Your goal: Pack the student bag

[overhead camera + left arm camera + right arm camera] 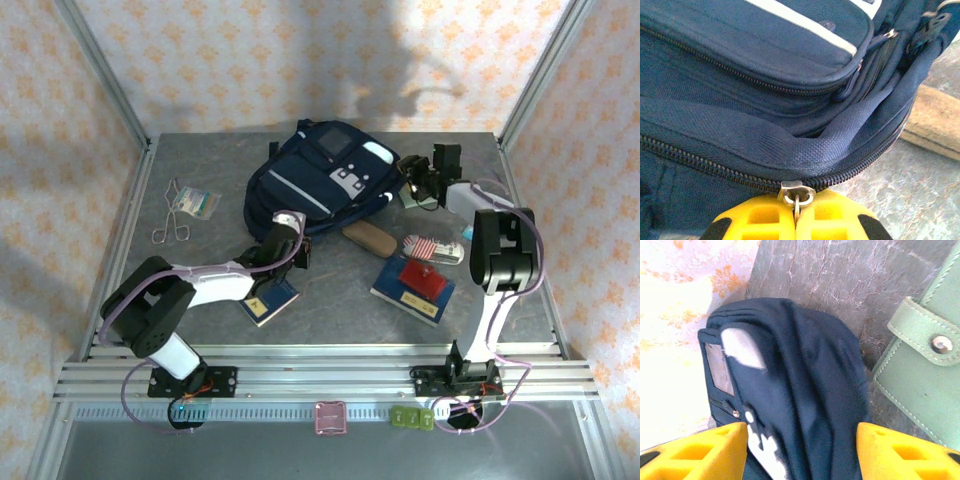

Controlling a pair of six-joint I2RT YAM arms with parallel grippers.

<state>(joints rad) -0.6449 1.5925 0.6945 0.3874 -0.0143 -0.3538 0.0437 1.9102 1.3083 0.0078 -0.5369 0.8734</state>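
The student bag (320, 178), navy with white patches and light stripes, lies at the back middle of the table. My left gripper (289, 223) is at the bag's near left edge. In the left wrist view its yellow fingers (760, 217) are shut on the metal zipper pull (797, 191) of the bag's (740, 135) main zipper, which runs closed to either side. My right gripper (414, 173) is at the bag's right side. Its fingers (705, 450) stand wide apart, open, with nothing between them.
A green wallet (925, 375) lies beneath the right gripper. A brown glasses case (369, 238), a striped pouch (433, 249) and a blue book with a red object on it (413, 288) lie front right. Another blue book (270, 300) sits under the left arm. Scissors (172, 215) lie far left.
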